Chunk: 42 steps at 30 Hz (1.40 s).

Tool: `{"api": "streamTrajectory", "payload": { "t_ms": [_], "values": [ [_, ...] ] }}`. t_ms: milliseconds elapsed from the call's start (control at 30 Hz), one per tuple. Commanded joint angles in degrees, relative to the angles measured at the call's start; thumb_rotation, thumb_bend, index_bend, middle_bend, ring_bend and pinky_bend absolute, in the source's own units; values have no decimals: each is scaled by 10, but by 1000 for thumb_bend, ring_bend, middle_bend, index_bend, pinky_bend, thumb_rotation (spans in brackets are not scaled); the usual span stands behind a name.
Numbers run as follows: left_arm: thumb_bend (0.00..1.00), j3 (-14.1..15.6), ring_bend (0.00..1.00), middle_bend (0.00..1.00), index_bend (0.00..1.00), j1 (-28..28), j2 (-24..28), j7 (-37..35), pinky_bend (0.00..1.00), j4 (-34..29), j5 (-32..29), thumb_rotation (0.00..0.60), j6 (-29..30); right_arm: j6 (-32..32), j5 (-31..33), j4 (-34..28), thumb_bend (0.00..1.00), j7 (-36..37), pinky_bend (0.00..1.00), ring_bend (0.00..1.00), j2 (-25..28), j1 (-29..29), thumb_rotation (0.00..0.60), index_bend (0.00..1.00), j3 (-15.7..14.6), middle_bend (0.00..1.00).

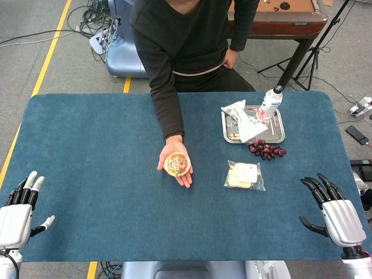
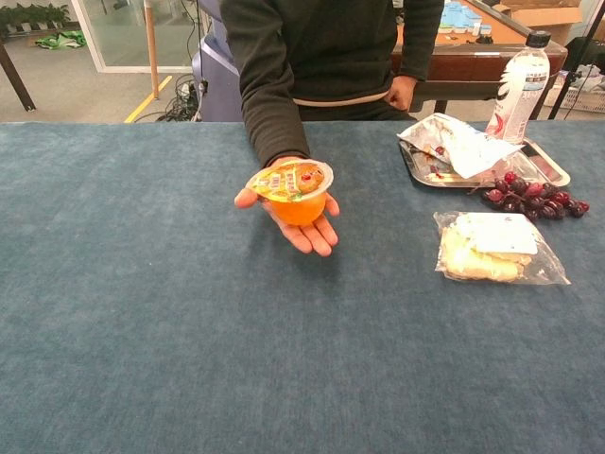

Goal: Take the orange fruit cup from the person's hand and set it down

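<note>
Fruit cup (image 2: 295, 192) sits on the person's palm (image 2: 307, 227) mid-table, looks light, thin-walled, foil top; best taken round its sides. Left hand (image 1: 20, 206) and right hand (image 1: 334, 212) wait open, empty.

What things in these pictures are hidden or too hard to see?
- Person's face: cut off by the top edge in both views.
- Left hand and right hand: absent from the chest view.
- Fruit cup lid print: too small to read.
- Tray contents: partly covered by a white wrapper.
- Bottle label: too small to read.
</note>
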Motion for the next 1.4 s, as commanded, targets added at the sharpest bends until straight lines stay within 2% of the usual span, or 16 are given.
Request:
{"api": "streamTrajectory", "payload": {
  "t_ms": [33, 233, 333, 500, 667, 900, 1200, 1400],
  "values": [
    [172, 1, 21, 0, 0, 0, -1, 0, 125, 1, 1, 600, -1, -1, 0, 0, 154, 0, 163, 0, 0, 1, 600, 126, 0, 148],
    [172, -2, 21, 0, 0, -10, 3, -7, 125, 7, 11, 600, -9, 3, -4, -3, 154, -3, 163, 0, 2, 1, 600, 126, 1, 148],
    [173, -8, 21, 0, 0, -30, 14, -27, 125, 7, 20, 600, -33, 7, -5, -8, 154, -8, 163, 0, 6, 1, 600, 126, 5, 148],
    [172, -24, 21, 0, 0, -87, 41, -100, 120, 16, 45, 600, -95, 9, -8, -20, 154, -17, 163, 0, 13, 3, 600, 126, 8, 148],
    [172, -45, 20, 0, 0, -161, 40, -166, 108, 47, 78, 600, -158, 6, -12, -28, 154, -26, 162, 0, 16, 4, 600, 126, 7, 148],
    [173, -63, 11, 0, 0, -278, 13, -281, 103, 97, 125, 600, -249, -1, -10, -36, 154, -35, 163, 0, 16, 8, 600, 126, 9, 148],
    [172, -88, 0, 0, 0, -401, -46, -296, 95, 141, 102, 600, -366, -9, -1, -37, 155, -41, 163, 0, 15, 10, 600, 126, 8, 148],
    [172, -109, 0, 0, 0, -459, -90, -276, 94, 174, 62, 600, -415, -12, 5, -32, 154, -39, 163, 0, 12, 9, 600, 126, 7, 148]
  ]
}}
